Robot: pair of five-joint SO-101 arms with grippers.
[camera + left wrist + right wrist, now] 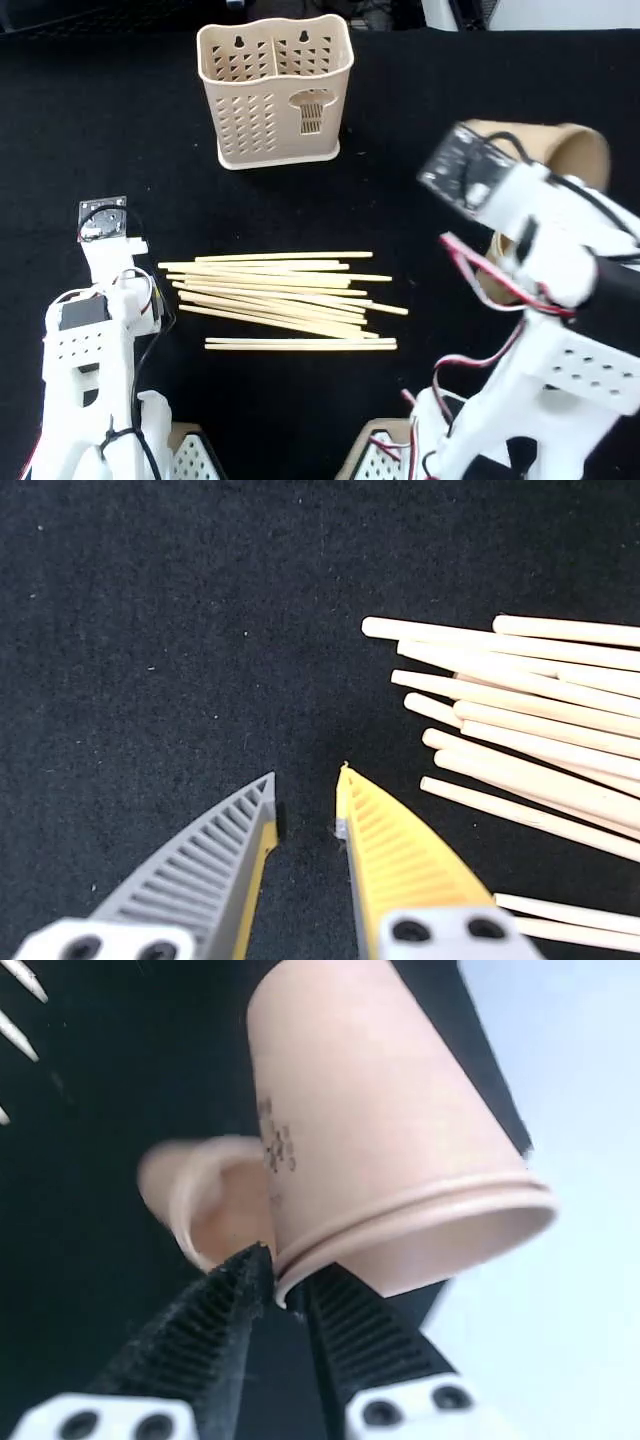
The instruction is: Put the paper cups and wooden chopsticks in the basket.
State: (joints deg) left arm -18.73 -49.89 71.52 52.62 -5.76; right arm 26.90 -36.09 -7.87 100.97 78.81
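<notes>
The high view takes in the slotted basket (pixel 275 90), well apart from both arms, with the wooden chopsticks (pixel 285 300) piled between them. The right wrist view brings the grip close: the right gripper (pixel 285 1270) is pinched on the rim of a paper cup (pixel 390 1150), with a second paper cup (pixel 215 1210) just beyond its tips. The left gripper (pixel 305 780) has its jaws slightly parted and holds nothing; the chopstick ends lie near its yellow finger.
</notes>
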